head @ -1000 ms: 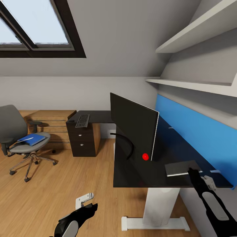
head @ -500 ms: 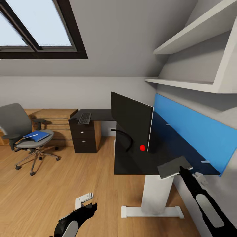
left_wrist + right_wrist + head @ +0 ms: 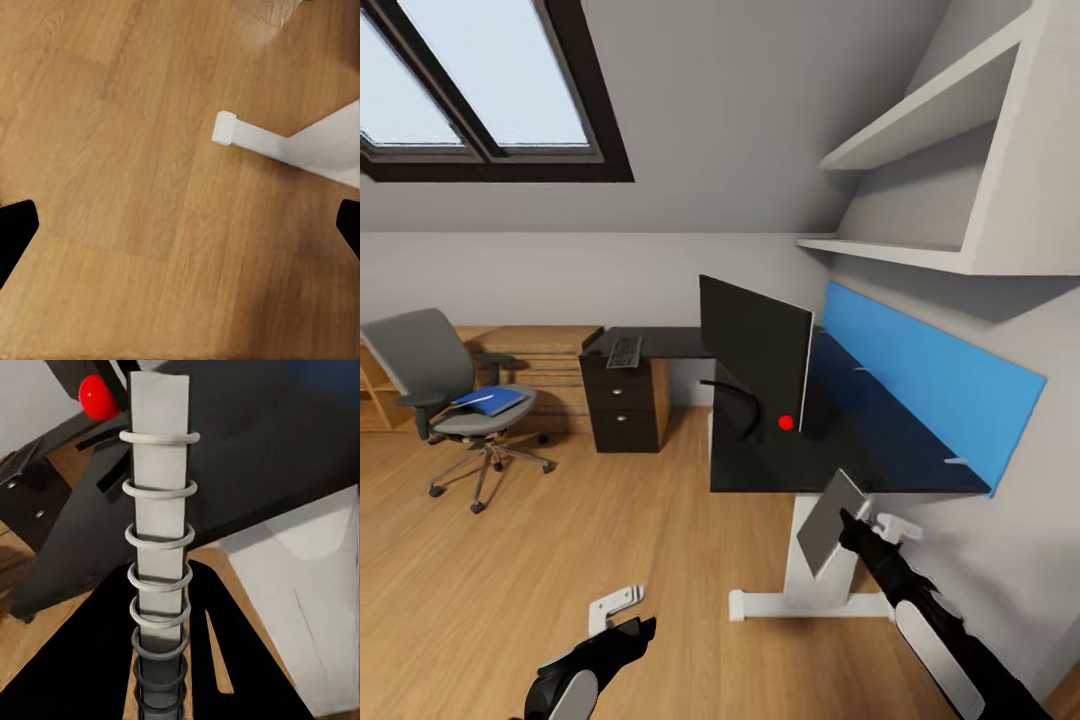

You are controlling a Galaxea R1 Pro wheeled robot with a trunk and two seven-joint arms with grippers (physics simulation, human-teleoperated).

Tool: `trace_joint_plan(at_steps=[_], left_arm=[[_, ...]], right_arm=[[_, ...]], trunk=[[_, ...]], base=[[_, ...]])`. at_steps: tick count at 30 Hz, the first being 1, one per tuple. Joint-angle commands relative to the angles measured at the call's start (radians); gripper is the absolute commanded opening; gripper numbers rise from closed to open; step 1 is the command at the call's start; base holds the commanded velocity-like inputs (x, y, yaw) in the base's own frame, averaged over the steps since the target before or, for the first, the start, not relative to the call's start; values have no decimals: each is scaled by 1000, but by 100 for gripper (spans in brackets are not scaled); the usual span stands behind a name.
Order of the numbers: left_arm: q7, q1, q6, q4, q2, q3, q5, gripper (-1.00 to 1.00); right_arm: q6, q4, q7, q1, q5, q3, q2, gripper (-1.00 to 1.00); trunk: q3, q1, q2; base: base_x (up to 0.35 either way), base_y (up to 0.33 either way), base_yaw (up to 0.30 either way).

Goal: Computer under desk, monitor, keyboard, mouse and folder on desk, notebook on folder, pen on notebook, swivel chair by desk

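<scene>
Overhead, skylight above black desk, wooden floor.

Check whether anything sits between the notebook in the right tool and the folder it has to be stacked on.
The notebook, clamped in the right tool, hangs off the desk front. The folder lies on the swivel chair seat across bare wooden floor; nothing visible stands between.

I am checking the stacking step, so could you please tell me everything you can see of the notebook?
The notebook is a thin grey rectangular book with a spiral binding of pale wire rings along one edge. It is off the desk, held tilted in the air in front of the desk's near edge, above the wooden floor. The right end effector is clamped on it, and nothing else touches it.
</scene>
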Motion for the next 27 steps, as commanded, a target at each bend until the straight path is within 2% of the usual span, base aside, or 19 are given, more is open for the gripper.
trace_joint_plan(at_steps=[1, 3, 4, 5, 11, 13, 18, 19, 20, 22, 27], left_arm=[[9, -1, 0, -2, 1, -3, 9, 100], [8, -1, -1, -2, 1, -3, 9, 100], [7, -1, -1, -2, 1, -3, 9, 100], [7, -1, -1, -2, 1, -3, 9, 100], [7, -1, -1, -2, 0, -7, 9, 100], [6, -1, -1, -2, 0, -8, 9, 100], [6, -1, -1, -2, 0, -9, 9, 100], [6, -1, -1, -2, 0, -9, 9, 100], [6, -1, -1, -2, 0, -9, 9, 100], [6, -1, -1, -2, 0, -9, 9, 100], [6, -1, -1, -2, 0, -9, 9, 100]], right_arm=[[-2, -21, -52, -1, 10, 33, -1, -100], [-2, -51, -119, -1, 28, 78, -1, -100], [-1, -77, -175, -1, 38, 126, -1, -100], [-2, -90, -204, -1, 43, 157, -1, -100], [-4, -132, -254, -1, 50, 255, -1, -100], [-7, -138, -258, -1, 50, 272, -1, -100], [-50, -144, -259, -1, 48, 287, -1, -100], [-69, -145, -257, -1, 48, 294, -1, -100], [-117, -144, -256, -1, 47, 317, -2, -100], [-146, -144, -256, -1, 47, 327, -3, -100], [-165, -145, -255, -1, 47, 337, -3, -100]], trunk=[[-1, -1, -1], [-1, -1, -1], [-1, -1, -1], [-1, -1, -1], [-1, -1, -1], [-1, -1, -1], [-1, -1, -1], [-1, -1, -1], [-1, -1, -1], [-1, -1, -1], [-1, -1, -1]], base=[[-308, 149, 0], [-281, 189, 0], [-204, 257, 0], [-148, 280, 0], [-61, 309, 0], [-13, 327, 0], [-4, 331, 0], [-1, 332, 0], [0, 332, 0], [0, 332, 0], [0, 333, 0]])
